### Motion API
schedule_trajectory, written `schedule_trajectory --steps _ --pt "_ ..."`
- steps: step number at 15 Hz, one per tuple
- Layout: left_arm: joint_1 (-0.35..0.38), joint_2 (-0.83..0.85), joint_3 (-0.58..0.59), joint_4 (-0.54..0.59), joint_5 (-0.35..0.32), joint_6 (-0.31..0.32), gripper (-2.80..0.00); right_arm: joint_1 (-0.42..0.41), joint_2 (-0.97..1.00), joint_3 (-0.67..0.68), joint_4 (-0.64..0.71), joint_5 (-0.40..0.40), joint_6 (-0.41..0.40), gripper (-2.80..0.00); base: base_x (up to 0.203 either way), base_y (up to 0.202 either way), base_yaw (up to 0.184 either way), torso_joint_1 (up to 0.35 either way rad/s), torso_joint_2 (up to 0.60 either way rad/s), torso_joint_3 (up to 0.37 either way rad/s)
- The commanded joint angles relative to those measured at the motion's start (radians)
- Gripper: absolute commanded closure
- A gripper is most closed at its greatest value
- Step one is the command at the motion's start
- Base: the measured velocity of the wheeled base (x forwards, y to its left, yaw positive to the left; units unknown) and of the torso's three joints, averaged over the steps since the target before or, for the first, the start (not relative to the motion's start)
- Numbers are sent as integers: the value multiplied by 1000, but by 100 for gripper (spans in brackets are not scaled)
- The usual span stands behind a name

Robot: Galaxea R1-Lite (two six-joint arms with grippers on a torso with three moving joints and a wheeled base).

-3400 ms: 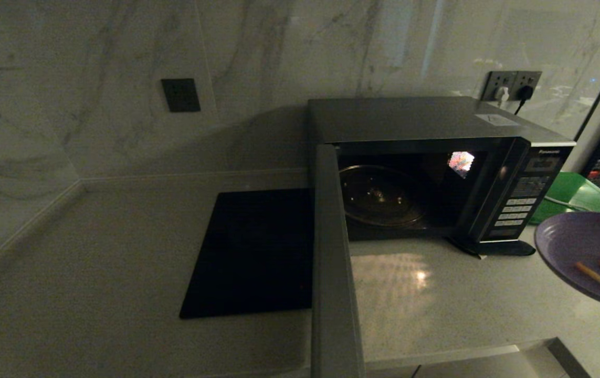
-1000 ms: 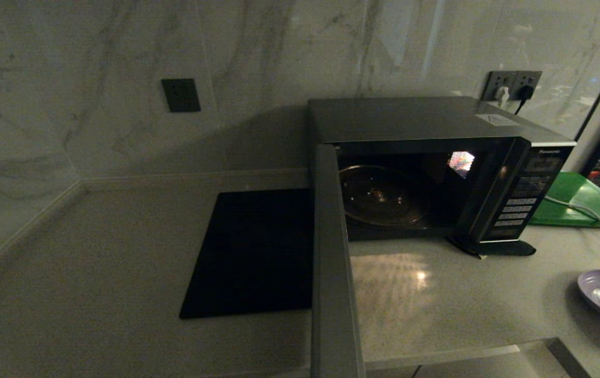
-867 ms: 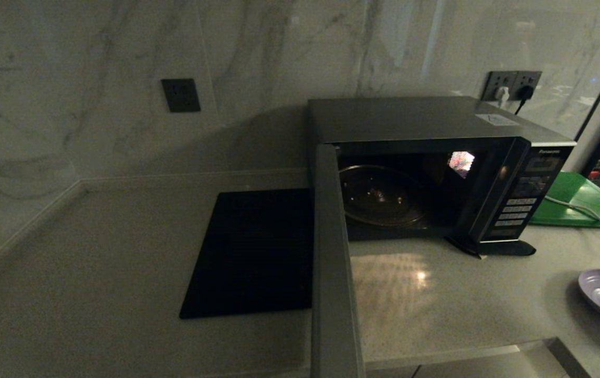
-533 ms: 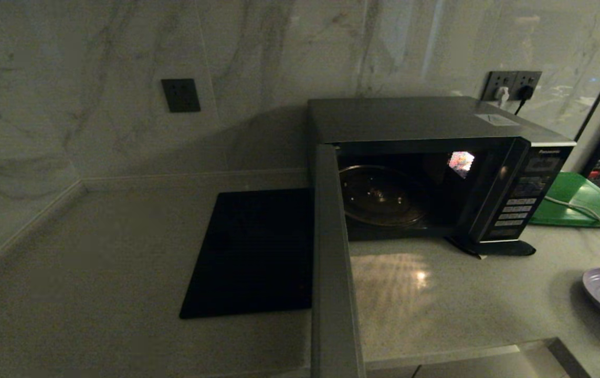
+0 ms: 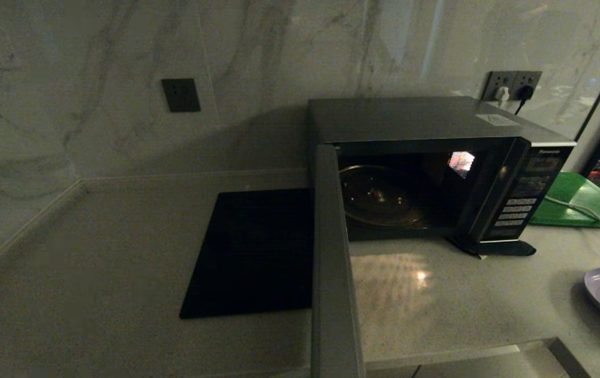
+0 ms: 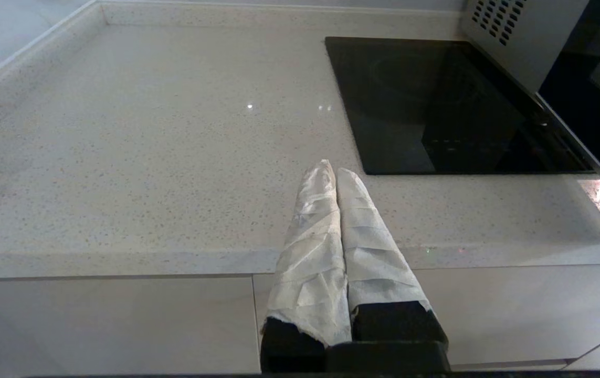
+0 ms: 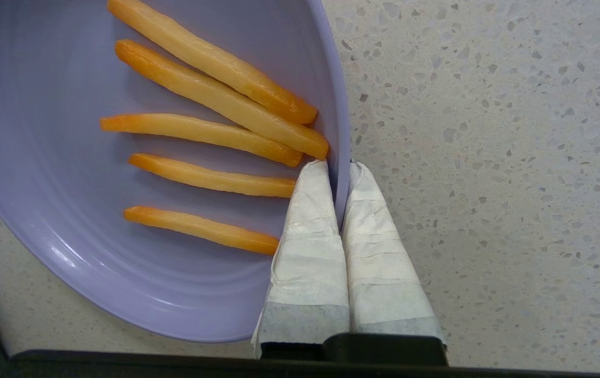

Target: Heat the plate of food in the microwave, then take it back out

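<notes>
Now right gripper point(image 7: 339, 168) pinching rim of plate of food point(image 7: 137, 226) at counter's point(image 5: 436, 310) right edge; microwave point(image 5: 436, 168) door open; left gripper point(image 6: 331, 170) closed, empty.

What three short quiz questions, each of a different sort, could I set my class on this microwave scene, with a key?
1. True or false: the microwave door stands open.
2. Multiple choice: the right gripper is A) open above the counter, B) shut on the rim of the plate of food, C) inside the microwave.
3. Fill in: the left gripper is shut and holds ____, near the counter's front edge beside the black glass square.

Key: 1 true; 2 B; 3 nothing.
</notes>
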Motion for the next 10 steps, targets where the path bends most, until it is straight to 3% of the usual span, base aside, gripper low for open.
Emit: schedule_trajectory --steps 1,10 --pt "0 0 0 0 0 -1 0 -1 2 1 3 1 2 0 0 0 0 0 0 0" --pt "0 0 0 0 1 -1 0 -6 33 1 3 1 2 0 0 0 0 0 0 0"
